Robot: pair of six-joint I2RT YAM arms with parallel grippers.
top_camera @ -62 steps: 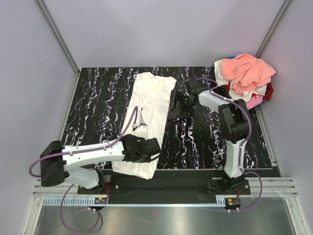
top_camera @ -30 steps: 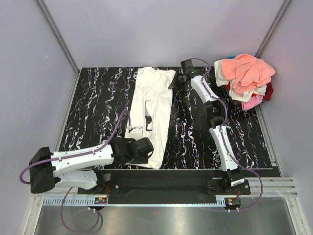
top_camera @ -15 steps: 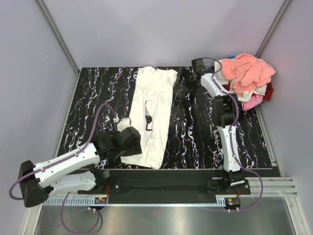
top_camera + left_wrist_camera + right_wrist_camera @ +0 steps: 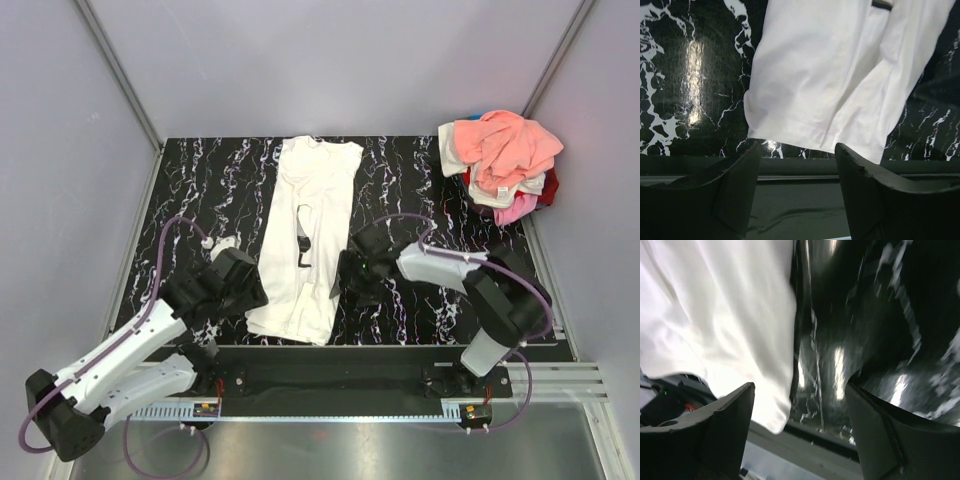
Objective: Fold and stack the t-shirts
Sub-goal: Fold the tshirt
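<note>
A white t-shirt (image 4: 312,215) with a black print (image 4: 303,243) lies folded lengthwise as a long strip from the far edge to the near edge of the black marbled table (image 4: 200,190). My left gripper (image 4: 245,290) hovers just left of its near hem, open and empty. In the left wrist view that white t-shirt hem (image 4: 830,85) lies beyond the open left gripper (image 4: 797,190). My right gripper (image 4: 350,272) is low beside the strip's right edge, open. The blurred right wrist view shows the white t-shirt (image 4: 715,315) ahead of the empty right gripper (image 4: 800,435).
A loose pile of t-shirts (image 4: 503,160), salmon-peach on top with cream, pink and red beneath, sits in the back right corner. A dark rail (image 4: 340,375) runs along the table's near edge. Grey walls close in the left, back and right sides.
My right gripper left the shirt's collar end, already open, and swung back to the near right of the strip. The left gripper drew away leftward off the near hem.
</note>
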